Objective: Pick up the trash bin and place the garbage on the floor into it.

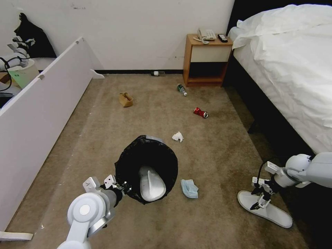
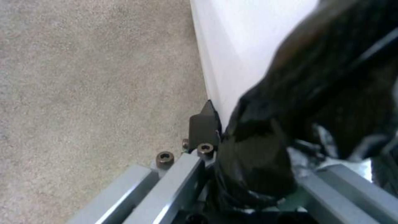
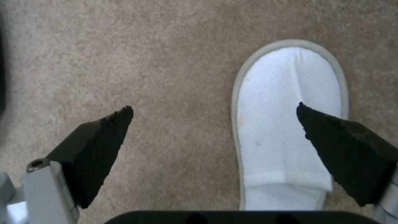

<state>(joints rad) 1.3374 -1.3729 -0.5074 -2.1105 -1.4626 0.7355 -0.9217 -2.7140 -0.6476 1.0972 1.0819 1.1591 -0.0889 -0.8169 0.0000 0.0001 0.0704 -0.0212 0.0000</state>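
Left gripper (image 1: 121, 188) clamps trash bin (image 1: 147, 168), one slipper (image 1: 151, 183) inside; right gripper (image 1: 261, 197) spread over second slipper (image 1: 264, 208); mask (image 1: 189, 188), tissue (image 1: 177, 137), can (image 1: 200, 112) remain.

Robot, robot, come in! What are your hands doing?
Left gripper shut on bin rim, one slipper inside. Right gripper open over second slipper on carpet. Nothing in the way.

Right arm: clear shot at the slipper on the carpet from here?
Probably yes. The right gripper is open just above the white slipper, one finger over its upper, the other over bare carpet. Nothing lies between.
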